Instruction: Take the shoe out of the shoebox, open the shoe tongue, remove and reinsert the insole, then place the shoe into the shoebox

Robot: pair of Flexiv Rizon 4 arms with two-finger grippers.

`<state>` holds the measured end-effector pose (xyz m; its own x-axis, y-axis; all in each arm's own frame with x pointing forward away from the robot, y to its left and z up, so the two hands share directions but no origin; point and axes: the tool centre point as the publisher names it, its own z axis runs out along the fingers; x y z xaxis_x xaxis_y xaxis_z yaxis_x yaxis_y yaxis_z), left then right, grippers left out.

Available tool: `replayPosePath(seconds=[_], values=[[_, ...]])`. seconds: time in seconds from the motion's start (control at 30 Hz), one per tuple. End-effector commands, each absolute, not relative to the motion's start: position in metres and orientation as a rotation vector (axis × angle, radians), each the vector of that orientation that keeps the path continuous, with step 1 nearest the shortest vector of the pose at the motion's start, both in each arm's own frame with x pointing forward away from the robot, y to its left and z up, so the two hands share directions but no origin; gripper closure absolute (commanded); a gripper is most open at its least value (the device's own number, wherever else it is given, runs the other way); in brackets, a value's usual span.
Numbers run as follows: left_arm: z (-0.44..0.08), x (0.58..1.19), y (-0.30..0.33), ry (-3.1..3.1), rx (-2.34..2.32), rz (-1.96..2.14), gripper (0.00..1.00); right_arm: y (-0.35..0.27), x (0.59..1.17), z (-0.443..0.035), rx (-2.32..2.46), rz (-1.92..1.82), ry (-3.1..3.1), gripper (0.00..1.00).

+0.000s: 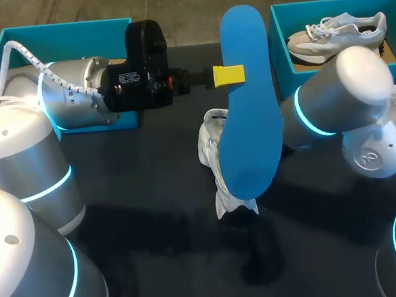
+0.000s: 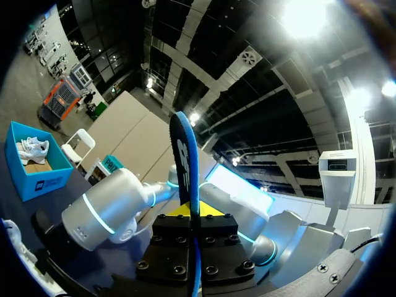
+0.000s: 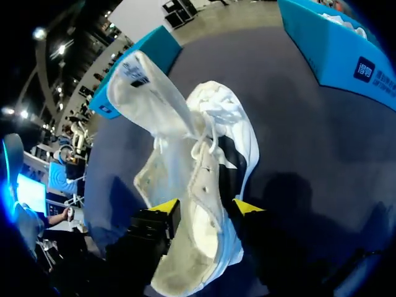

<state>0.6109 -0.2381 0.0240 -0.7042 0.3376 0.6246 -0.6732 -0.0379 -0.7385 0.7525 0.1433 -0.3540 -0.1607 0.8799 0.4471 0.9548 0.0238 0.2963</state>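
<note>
The left gripper is pinched shut on the blue insole, holding it in the air over the middle of the table. Below it the white shoe is out on the table with its tongue pulled wide, and the right gripper clamps its sides. I judge removal done. Refitting the insole and boxing the shoe remain. The right box holds a second shoe. The insole bears a white mark, the tongue a tag and the right box a logo patch, none legible enough to read.
</note>
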Motion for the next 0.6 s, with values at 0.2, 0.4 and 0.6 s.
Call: replayPosePath(seconds=[0.2,0.4,0.6], values=[[0.023,0.611,-0.239,-1.531,0.363,1.824,1.0,0.121,0.755,-0.321,-1.472,-1.066,-1.985,0.0],[0.023,0.611,-0.239,-1.531,0.363,1.824,1.0,0.124,0.757,-0.316,-1.373,-1.117,-1.971,0.0],[0.023,0.611,-0.239,-1.531,0.363,1.824,1.0,0.124,0.757,-0.316,-1.373,-1.117,-1.971,0.0]])
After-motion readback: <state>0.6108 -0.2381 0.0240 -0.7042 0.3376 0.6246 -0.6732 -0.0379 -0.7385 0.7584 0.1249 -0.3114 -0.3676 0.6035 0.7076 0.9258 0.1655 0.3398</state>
